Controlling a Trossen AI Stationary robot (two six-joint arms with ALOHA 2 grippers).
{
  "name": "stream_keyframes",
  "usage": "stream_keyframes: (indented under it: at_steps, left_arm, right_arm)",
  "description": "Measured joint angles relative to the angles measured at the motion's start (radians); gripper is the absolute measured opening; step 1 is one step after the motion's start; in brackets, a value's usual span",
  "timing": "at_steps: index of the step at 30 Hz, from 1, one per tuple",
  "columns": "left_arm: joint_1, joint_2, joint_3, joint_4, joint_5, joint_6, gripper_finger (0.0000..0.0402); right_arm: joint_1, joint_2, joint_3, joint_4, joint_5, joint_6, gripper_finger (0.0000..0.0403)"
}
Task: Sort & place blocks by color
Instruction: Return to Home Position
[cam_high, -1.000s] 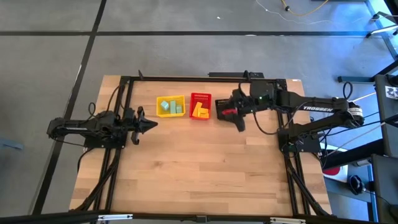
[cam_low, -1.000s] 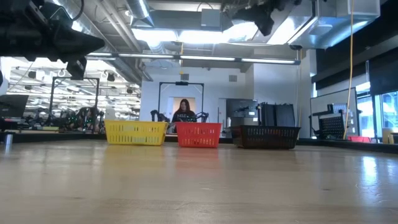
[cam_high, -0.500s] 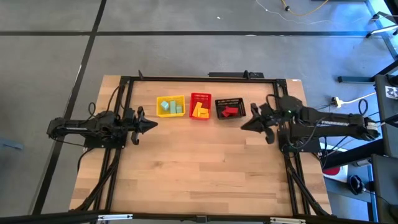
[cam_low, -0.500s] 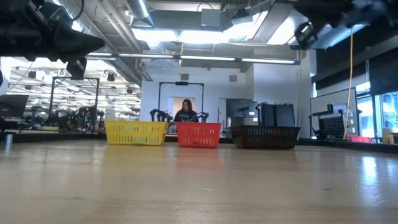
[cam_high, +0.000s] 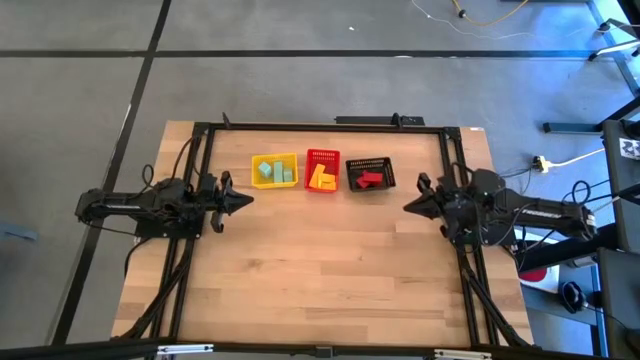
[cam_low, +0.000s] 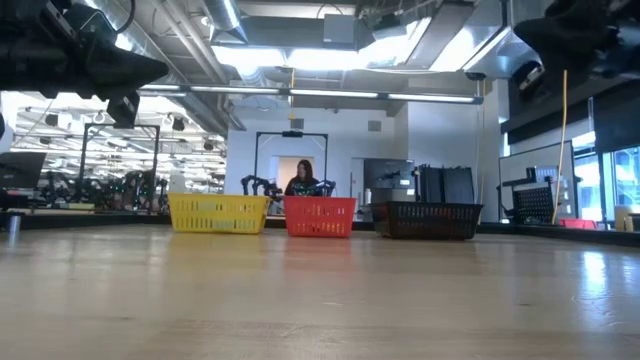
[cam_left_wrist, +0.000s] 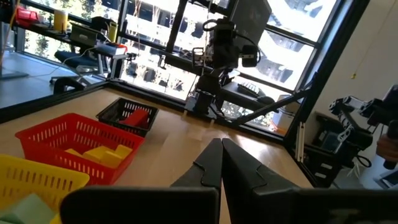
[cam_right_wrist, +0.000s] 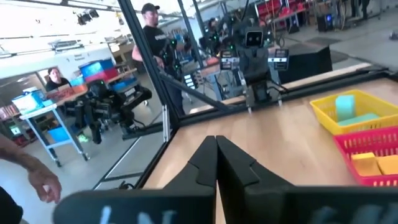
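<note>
2 grippers are clenched on nothing. The left gripper (cam_high: 246, 200) hangs at 9 o'clock over the table (cam_high: 320, 270) and the right gripper (cam_high: 410, 204) at 3 o'clock, both pointing inward. At 12 o'clock you have 3 baskets in a row: teal blocks (cam_high: 275, 172) in the yellow basket (cam_high: 256, 160), yellow blocks (cam_high: 322, 180) in the red basket (cam_high: 322, 154), and red blocks (cam_high: 370, 180) in the black basket (cam_high: 385, 163). They look light, stiff and smooth, so pinch 1 across its narrow sides.
</note>
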Motion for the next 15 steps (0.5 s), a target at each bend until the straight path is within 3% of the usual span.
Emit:
stream_keyframes:
  at_steps: [10, 15]
  left_arm:
    - [0.000, 0.000, 0.000, 0.000, 0.000, 0.000, 0.0000]
    - [0.000, 0.000, 0.000, 0.002, 0.000, 0.000, 0.0000]
  right_arm:
    - [0.005, -0.236, -0.187, 0.056, -0.018, 0.095, 0.0000]
    - [0.027, -0.256, -0.186, 0.011, -0.034, 0.009, 0.0000]
